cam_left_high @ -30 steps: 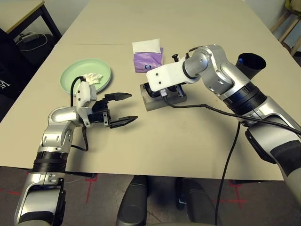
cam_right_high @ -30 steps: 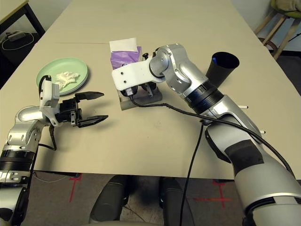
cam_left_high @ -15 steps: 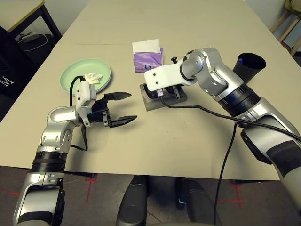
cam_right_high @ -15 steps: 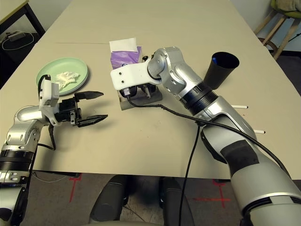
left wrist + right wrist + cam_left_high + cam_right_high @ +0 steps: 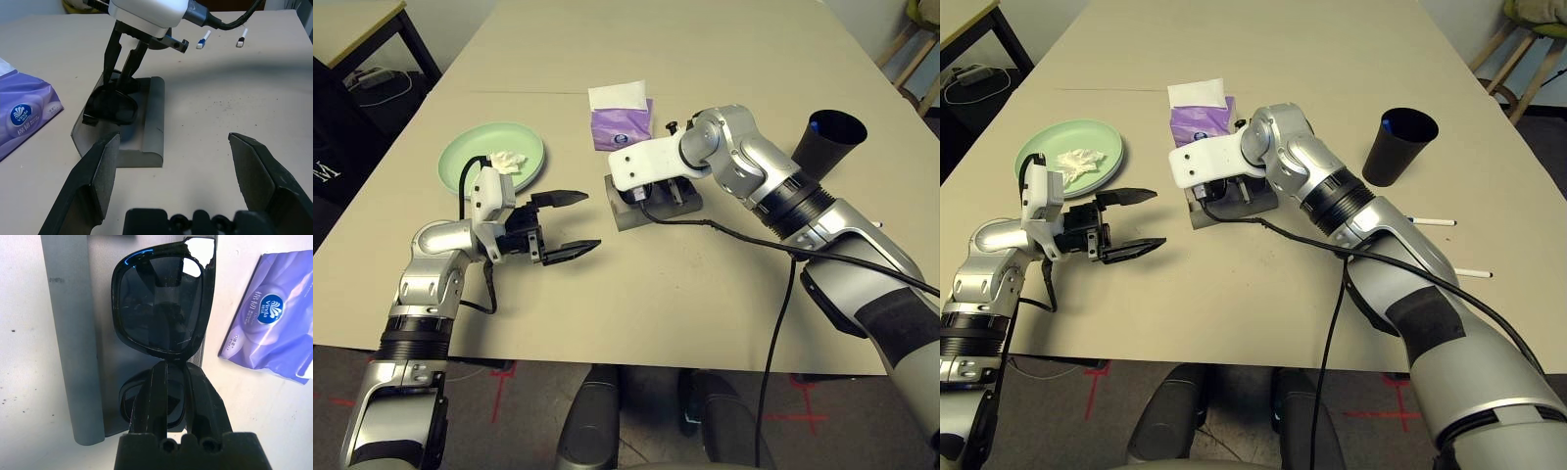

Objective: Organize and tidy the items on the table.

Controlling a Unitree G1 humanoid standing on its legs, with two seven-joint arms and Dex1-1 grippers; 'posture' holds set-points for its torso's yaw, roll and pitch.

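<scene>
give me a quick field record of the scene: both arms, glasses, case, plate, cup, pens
left gripper: fingers open, holding nothing, over bare table
right gripper: fingers shut on black sunglasses, at the bridge
sunglasses: in open grey case
green plate: holds crumpled tissue
black cup: upright
pens: two, loose on the table
tissue pack: behind case

Black sunglasses (image 5: 161, 308): near lens largely hidden behind the right gripper (image 5: 172, 369) and its closed fingers.
Grey glasses case (image 5: 73, 338): top end cut off by the right wrist view's edge.
Purple tissue box (image 5: 22, 117): partly cut off at the left wrist view's edge.
Two pens (image 5: 1432, 222): too small to read any detail.
Black cup (image 5: 1398, 145): contents too dark to tell.
</scene>
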